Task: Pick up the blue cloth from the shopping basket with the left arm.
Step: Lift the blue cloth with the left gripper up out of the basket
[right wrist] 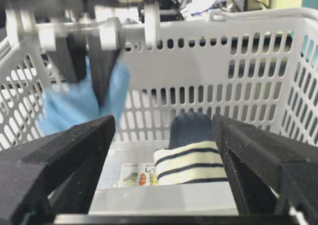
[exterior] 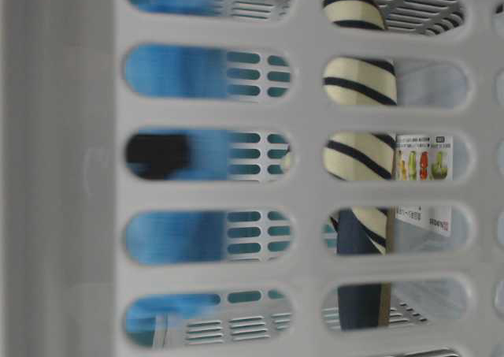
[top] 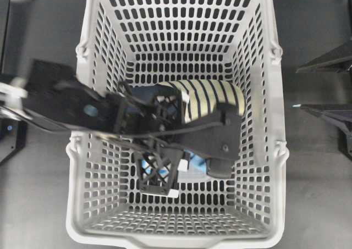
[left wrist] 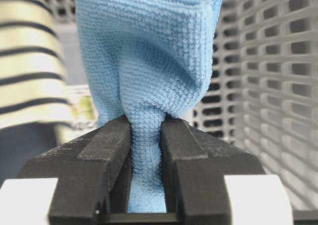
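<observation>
Left hand [left wrist: 146, 150] — pinched, bunched sky-blue blue cloth [left wrist: 144, 61], waffle-textured.

cloth [left wrist: 149, 71] in left claw [left wrist: 146, 150], inside basket [top: 264, 122]

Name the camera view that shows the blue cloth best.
The left wrist view: the blue cloth fills it, sharp, pinched in the left hand. The right wrist and table-level views show it blurred; overhead, the arm hides nearly all of it.
</observation>
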Motion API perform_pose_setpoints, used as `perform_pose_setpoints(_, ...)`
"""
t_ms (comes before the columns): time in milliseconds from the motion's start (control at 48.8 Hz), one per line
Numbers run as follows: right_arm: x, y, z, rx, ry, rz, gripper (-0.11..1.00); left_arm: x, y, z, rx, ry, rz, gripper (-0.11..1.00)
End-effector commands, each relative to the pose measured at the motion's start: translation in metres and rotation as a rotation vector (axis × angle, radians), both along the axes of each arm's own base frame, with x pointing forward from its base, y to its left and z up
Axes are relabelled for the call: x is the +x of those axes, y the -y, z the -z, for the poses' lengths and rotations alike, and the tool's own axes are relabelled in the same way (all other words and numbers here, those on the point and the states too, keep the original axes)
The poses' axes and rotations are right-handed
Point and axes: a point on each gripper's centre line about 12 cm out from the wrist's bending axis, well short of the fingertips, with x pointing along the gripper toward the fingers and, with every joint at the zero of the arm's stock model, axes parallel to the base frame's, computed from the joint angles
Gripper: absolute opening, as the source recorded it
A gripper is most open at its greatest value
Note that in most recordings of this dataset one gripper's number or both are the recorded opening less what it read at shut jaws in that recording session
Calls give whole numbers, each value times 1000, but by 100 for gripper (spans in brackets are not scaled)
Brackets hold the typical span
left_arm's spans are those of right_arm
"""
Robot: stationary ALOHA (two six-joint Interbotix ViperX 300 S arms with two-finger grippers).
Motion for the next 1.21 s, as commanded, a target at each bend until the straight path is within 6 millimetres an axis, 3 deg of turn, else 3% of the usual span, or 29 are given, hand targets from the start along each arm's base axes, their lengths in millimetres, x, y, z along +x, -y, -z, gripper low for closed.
perform_pose_setpoints(0, 1, 0, -5, 4, 25, 2, 76, -14, -10, -57, -6, 76, -13, 13)
perform_pose_setpoints(143, 0, 0, -7, 4, 41, 2, 76, -25, -19, -92, -5, 80, -33, 13)
perform_pose_setpoints(246, 0, 0, -7, 4, 43, 2, 76, -28, -23, -104, -2, 69, -43, 13)
perform_pose_setpoints(1188, -2, 0, -7, 5, 48, 2, 76, -25, -25, -97, 5, 13, -51, 13)
